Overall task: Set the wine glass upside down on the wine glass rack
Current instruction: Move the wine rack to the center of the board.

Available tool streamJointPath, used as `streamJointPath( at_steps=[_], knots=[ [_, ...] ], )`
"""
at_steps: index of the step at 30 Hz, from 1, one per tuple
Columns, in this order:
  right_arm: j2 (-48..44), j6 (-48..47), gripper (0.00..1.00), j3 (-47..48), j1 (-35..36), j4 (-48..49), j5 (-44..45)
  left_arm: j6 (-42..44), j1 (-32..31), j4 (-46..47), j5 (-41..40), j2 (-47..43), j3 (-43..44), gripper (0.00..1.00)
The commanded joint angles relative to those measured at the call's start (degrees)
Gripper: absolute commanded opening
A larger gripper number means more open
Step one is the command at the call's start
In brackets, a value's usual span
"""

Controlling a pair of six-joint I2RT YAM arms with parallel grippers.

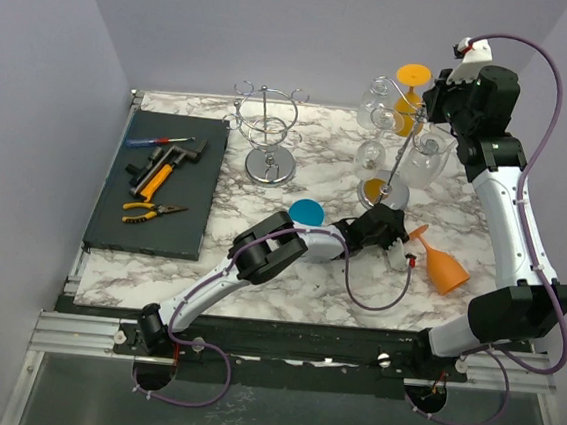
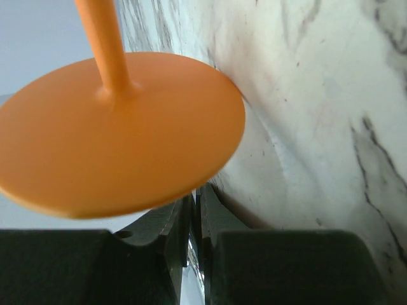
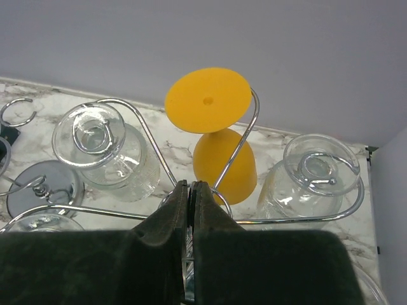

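Left gripper (image 2: 196,194) sits just in front of the loaded rack (image 1: 398,168) base, jaws a narrow slit, nothing between them. Orange wine glass (image 1: 446,271) lies on its side right of that, foot (image 2: 121,133) facing the jaws, stem running away rightward. Left arm is nearer. Right gripper (image 3: 191,185) is at the rack top, pinched closed on its wire.

Matt plastic wine glass (image 2: 121,140), shiny metal rack (image 1: 270,167), smooth marbled table (image 2: 318,127)

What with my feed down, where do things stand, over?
Fingers shut: left gripper, right gripper. By left gripper, orange glass on its side on table. On rack, yellow glass upside down among clear glasses.
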Motion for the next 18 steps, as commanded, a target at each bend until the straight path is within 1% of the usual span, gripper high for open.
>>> streamJointPath(
  at_steps=[1, 6, 8, 11, 13, 15, 18],
  knots=[
    [0.94, -3.21, 0.00, -1.38, -0.79, 2.70, -0.81, -0.21, 4.31, -1.73, -2.68, 6.97, 2.55, 0.15],
    [1.58, -3.33, 0.00, -2.20, -0.87, 3.16, 0.82, -0.31, 4.67, -1.28, -2.65, 6.17, 0.23, 0.16],
    [1.37, -3.41, 0.00, -2.44, -0.95, 3.68, 1.37, -0.29, 4.76, 0.10, -2.67, 4.95, -2.10, 0.20],
    [1.43, -3.48, 0.00, -1.94, -1.03, 3.51, 1.46, -0.27, 4.60, 3.26, -2.43, 1.90, -6.91, 0.36],
    [1.62, -3.50, 0.00, -1.45, -1.14, 3.17, 1.48, -0.21, 4.34, 5.57, -1.83, -0.80, -11.08, 0.44],
    [1.77, -3.50, 0.00, -1.13, -1.14, 2.98, 1.50, -0.15, 4.06, 6.41, -1.47, -3.40, -15.28, 0.46],
    [1.87, -3.43, 0.00, -0.89, -1.31, 2.72, 1.63, 1.03, 3.71, 6.88, 0.09, -7.74, -21.50, 0.46]
  ],
)
